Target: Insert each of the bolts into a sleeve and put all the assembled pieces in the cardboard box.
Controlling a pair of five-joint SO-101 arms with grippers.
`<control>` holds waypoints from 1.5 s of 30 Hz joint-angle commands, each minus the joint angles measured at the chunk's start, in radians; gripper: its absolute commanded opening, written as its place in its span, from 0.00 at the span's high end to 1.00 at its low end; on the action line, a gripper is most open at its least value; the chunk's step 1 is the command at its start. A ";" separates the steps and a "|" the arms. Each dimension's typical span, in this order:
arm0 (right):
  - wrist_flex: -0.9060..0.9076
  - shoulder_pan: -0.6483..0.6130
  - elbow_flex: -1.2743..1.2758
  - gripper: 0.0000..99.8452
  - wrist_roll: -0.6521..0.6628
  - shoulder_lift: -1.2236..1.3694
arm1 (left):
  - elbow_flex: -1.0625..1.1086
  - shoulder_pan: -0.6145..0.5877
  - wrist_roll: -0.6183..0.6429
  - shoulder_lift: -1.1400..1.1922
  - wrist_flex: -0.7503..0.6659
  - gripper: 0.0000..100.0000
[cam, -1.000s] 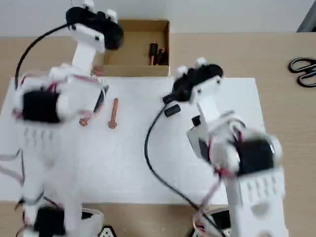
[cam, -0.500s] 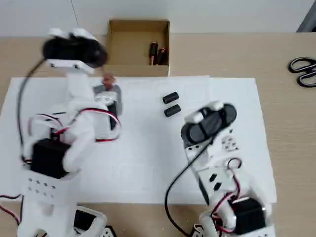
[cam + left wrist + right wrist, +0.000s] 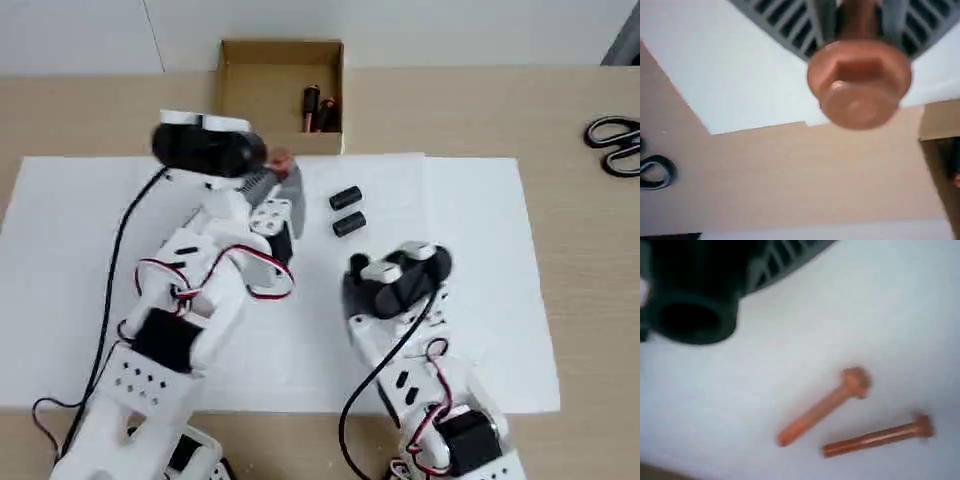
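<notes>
High view: the left gripper (image 3: 282, 172) is closed on a copper-coloured bolt (image 3: 279, 159) just in front of the cardboard box (image 3: 280, 143); two loose sleeves (image 3: 345, 198) lie nearby on the white sheet (image 3: 480, 300). Left wrist view: the ribbed jaws pinch the shank, and the hexagonal head stands proud of them. Right wrist view: the right gripper (image 3: 705, 295) appears clamped on a black sleeve (image 3: 690, 315) above two spare bolts (image 3: 822, 407). The bolt is judged light, rigid and smooth, best held mid-shank with the tip left free for the bore
</notes>
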 commanded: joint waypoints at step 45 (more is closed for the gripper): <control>-0.068 -0.096 0.017 1.00 -0.083 -0.018 | -0.041 0.164 0.120 -0.020 0.144 0.99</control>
